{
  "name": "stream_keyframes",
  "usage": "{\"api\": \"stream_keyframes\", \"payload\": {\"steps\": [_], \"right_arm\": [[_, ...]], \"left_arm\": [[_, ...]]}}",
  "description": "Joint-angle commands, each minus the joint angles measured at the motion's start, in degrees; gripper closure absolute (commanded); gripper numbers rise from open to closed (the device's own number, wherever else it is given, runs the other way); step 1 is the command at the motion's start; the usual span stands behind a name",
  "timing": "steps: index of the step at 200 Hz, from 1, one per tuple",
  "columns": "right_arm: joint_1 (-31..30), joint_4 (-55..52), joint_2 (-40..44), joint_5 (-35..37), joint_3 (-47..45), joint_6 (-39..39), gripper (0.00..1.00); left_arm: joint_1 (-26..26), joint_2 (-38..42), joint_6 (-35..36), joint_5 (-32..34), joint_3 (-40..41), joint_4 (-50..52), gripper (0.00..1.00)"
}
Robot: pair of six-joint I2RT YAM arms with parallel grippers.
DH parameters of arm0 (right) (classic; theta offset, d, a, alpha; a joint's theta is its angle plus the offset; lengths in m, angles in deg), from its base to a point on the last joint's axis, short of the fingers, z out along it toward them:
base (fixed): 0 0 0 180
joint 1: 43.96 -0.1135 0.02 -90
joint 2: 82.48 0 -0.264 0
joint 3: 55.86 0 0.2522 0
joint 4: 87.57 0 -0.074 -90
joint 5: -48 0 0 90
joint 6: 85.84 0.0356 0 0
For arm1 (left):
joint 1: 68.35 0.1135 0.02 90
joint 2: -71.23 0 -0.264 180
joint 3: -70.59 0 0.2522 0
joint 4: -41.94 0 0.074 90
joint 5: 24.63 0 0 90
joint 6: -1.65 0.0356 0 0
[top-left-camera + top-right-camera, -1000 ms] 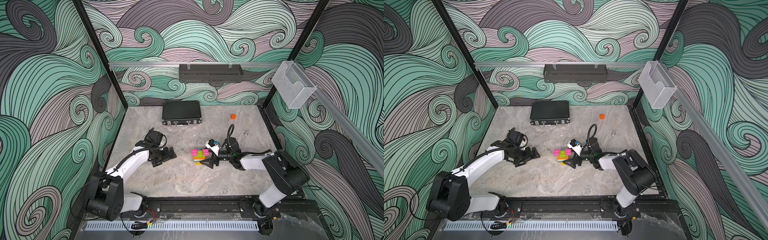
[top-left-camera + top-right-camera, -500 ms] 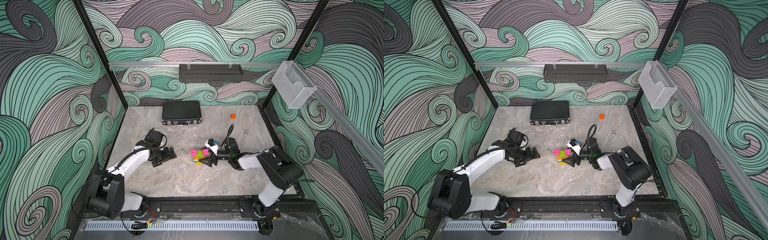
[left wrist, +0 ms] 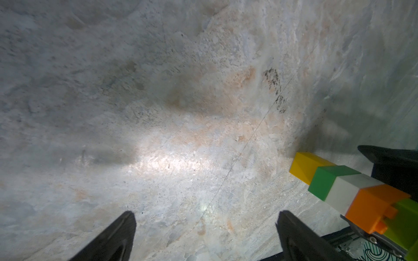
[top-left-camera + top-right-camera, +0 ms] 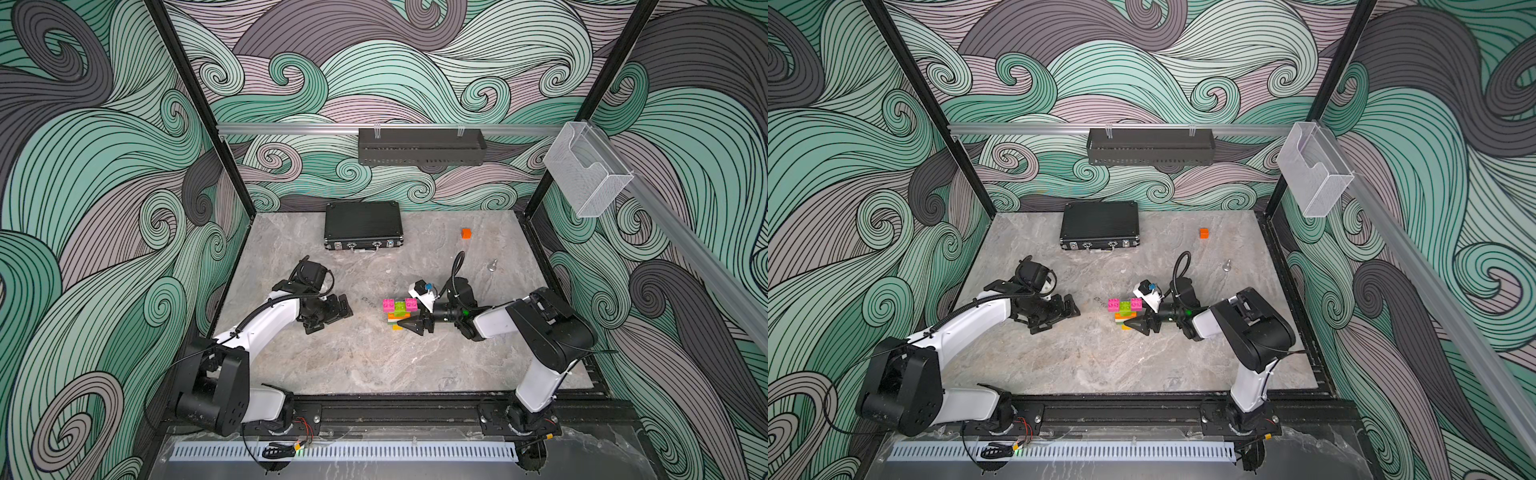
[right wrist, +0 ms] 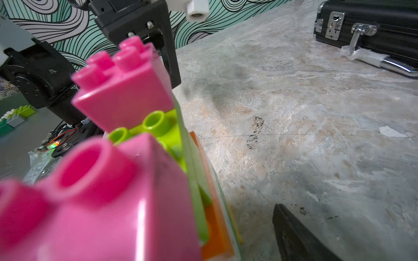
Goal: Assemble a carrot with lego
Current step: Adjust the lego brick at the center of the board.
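The carrot (image 4: pixel 398 313) (image 4: pixel 1124 312) stands upright mid-table: two pink bricks and a lime one at its top, then orange, white and green, with a yellow tip at the bottom. My right gripper (image 4: pixel 413 316) (image 4: pixel 1144 319) reaches in from the right and stands open at the carrot. In the right wrist view one of its fingers (image 5: pixel 291 235) sits a gap away from the carrot. The pink bricks (image 5: pixel 126 95) hide the other finger. My left gripper (image 4: pixel 332 318) (image 3: pixel 206 214) rests open over bare table to the left. The carrot (image 3: pixel 339 187) stands off to its side.
A black briefcase (image 4: pixel 362 224) (image 5: pixel 373 29) lies at the back of the table. A lone small orange cube (image 4: pixel 466 233) and a small metal piece (image 4: pixel 493 266) sit at the back right. A black shelf (image 4: pixel 419 145) and a clear holder (image 4: pixel 586 170) hang on the walls.
The right arm's elbow has swung a little to the left and back while its gripper stays at the carrot. The carrot and the left arm have not moved.
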Motion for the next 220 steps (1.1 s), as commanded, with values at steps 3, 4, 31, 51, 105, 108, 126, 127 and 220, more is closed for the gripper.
{"api": "stream_keyframes", "payload": {"steps": [3, 4, 31, 51, 105, 108, 126, 127, 220], "right_arm": [[-0.5, 3.4, -1.3, -2.4, 0.3, 1.5, 0.27], [-0.5, 3.5, -1.3, -2.5, 0.4, 1.6, 0.27], [-0.8, 5.0, -2.2, -2.8, 0.7, 2.4, 0.3], [-0.9, 5.9, -2.7, -3.1, 1.4, 3.1, 0.32], [-1.3, 6.2, -3.3, -3.0, 2.7, 4.3, 0.47], [-1.2, 6.0, -3.3, -3.0, 2.7, 4.3, 0.48], [-1.3, 4.9, -3.2, -3.1, 3.2, 4.3, 0.59], [-1.3, 4.9, -3.2, -3.1, 3.2, 4.3, 0.6], [-0.2, -8.4, -2.4, -6.7, 9.7, 9.2, 0.85]], "left_arm": [[0.2, -0.3, 0.4, 1.0, -1.7, 0.1, 0.02], [0.3, -0.4, 0.4, 1.0, -1.7, 0.2, 0.02], [0.3, -1.0, 0.5, 1.1, -2.0, 0.0, 0.02], [0.2, -1.1, 0.4, 1.1, -2.3, 0.2, 0.02], [0.2, -0.7, 0.7, 1.6, -2.7, 0.8, 0.02], [0.3, -0.7, 0.6, 1.6, -2.8, 0.9, 0.02], [0.3, -0.5, 0.7, 1.7, -2.7, 1.0, 0.02], [0.3, -0.6, 0.7, 1.7, -2.7, 1.0, 0.02], [0.2, -0.6, 0.8, 1.8, -3.6, 1.3, 0.02]]}}
